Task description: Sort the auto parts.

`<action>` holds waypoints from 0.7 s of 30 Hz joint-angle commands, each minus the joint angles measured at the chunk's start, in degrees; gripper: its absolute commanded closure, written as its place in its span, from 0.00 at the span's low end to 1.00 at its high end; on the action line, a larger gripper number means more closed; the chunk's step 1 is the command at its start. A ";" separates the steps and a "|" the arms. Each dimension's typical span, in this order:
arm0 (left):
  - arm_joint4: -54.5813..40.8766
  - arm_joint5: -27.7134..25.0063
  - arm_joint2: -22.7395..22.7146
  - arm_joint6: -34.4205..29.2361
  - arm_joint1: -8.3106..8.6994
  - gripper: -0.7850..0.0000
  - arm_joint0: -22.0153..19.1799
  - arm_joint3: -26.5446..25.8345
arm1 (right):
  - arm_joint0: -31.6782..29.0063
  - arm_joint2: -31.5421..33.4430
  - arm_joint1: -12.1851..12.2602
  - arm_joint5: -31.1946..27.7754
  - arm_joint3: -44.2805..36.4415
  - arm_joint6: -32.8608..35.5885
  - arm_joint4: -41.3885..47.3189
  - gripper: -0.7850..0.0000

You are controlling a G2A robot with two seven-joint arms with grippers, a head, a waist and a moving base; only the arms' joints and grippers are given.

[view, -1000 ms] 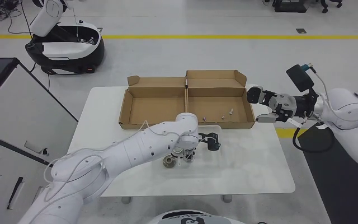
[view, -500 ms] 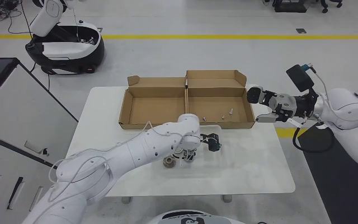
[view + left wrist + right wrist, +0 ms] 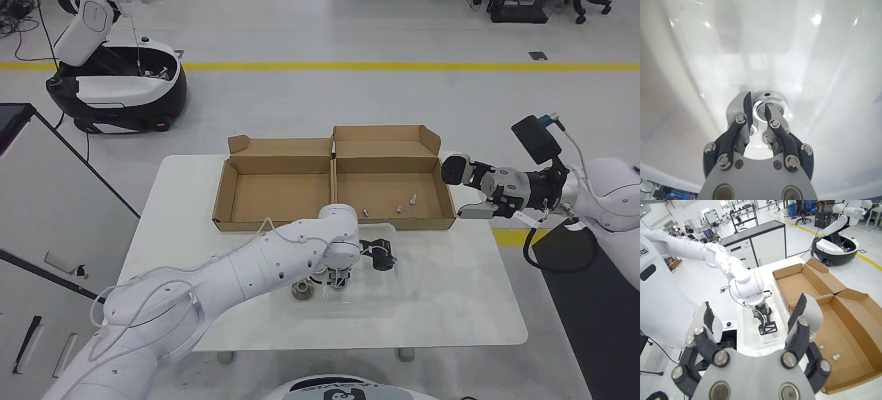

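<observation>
Left wrist view: the left gripper [image 3: 757, 101] points down into a shallow white plastic tray [image 3: 810, 66]. One pad is inside a shiny silver metal ring collar [image 3: 776, 98] and the other is outside it, so the two seem to pinch the ring's wall. The ring rests flat on the tray floor. In the top view, this gripper [image 3: 338, 280] is over the middle of the white table [image 3: 450, 300], and a small dark round part [image 3: 300, 290] lies just beside it at 9 o'clock. Two open brown cardboard boxes [image 3: 275, 195] sit side by side at the table's 12 o'clock edge. The right-hand box holds small silver bolts [image 3: 400, 208]. The right gripper [image 3: 458, 188] hangs at 3 o'clock of the boxes with its fingers [image 3: 802, 308] spread wide, holding nothing
</observation>
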 commanded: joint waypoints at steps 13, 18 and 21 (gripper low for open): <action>-2.34 0.43 0.01 -0.41 0.44 1.00 -1.96 0.41 | 0.00 0.00 0.00 0.00 0.00 0.00 0.00 0.00; -4.94 1.39 -0.38 -1.37 3.32 1.00 -5.08 -4.07 | 0.00 0.00 0.00 0.00 0.00 0.00 0.00 0.00; -5.37 1.15 -1.71 -1.12 5.75 1.00 -5.86 -7.29 | 0.00 0.00 0.00 0.00 0.00 0.00 0.00 0.00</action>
